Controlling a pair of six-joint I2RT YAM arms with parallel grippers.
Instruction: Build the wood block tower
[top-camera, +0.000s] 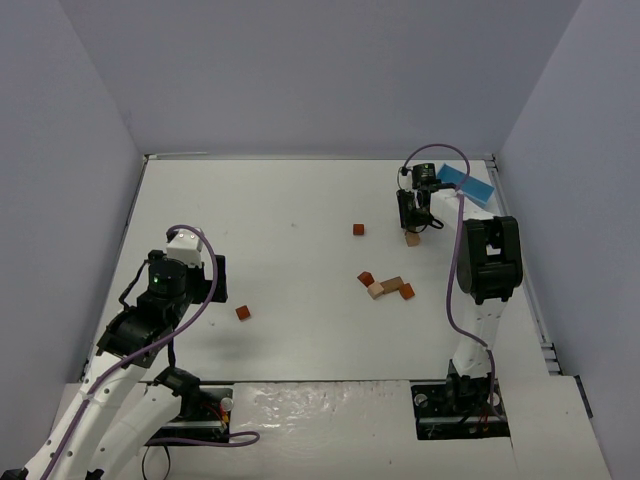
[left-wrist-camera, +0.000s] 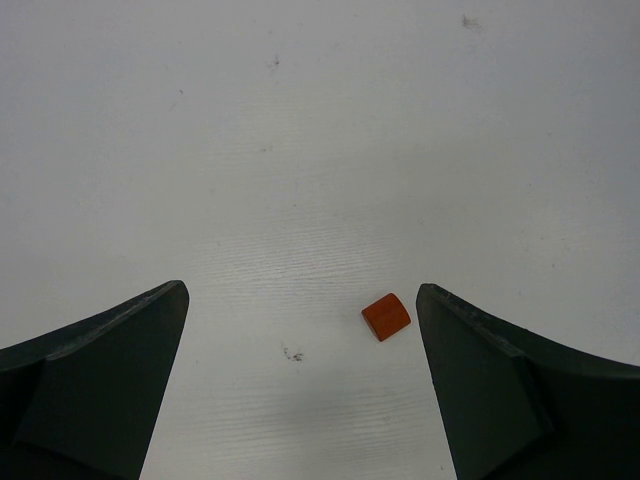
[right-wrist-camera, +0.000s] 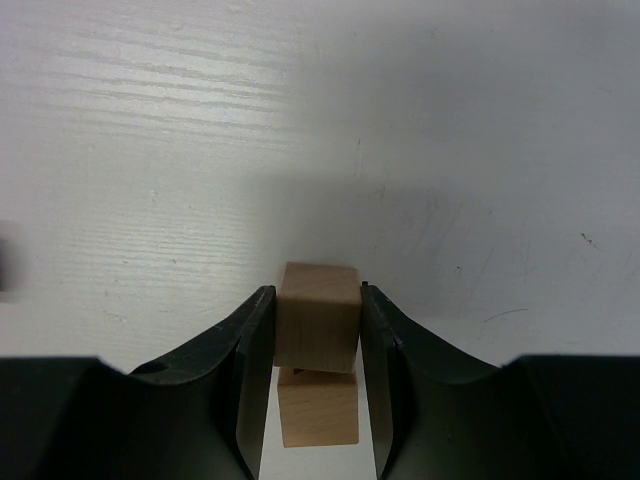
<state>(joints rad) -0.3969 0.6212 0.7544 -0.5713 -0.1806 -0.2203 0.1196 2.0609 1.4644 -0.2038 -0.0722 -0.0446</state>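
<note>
The right gripper (right-wrist-camera: 318, 300) has its jaws drawn in onto a tan cube (right-wrist-camera: 318, 318), gripping it by both sides directly over a second tan cube (right-wrist-camera: 318, 410). Seen from above, this pair stands at the upper right, near the light blue box (top-camera: 466, 182). The left gripper (left-wrist-camera: 300, 300) is spread wide and holds nothing, with a reddish round-topped block (left-wrist-camera: 386, 316) on the table (left-wrist-camera: 320, 120) between its fingers; an orange cube (top-camera: 358, 229) and a cluster of blocks (top-camera: 385, 286) lie mid-frame.

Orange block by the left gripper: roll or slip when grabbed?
The orange block looks like rigid wood, so probably no squash. One face seems rounded, so it may twist if pinched there. Small beside the open left gripper, likely light, easily nudged.
</note>
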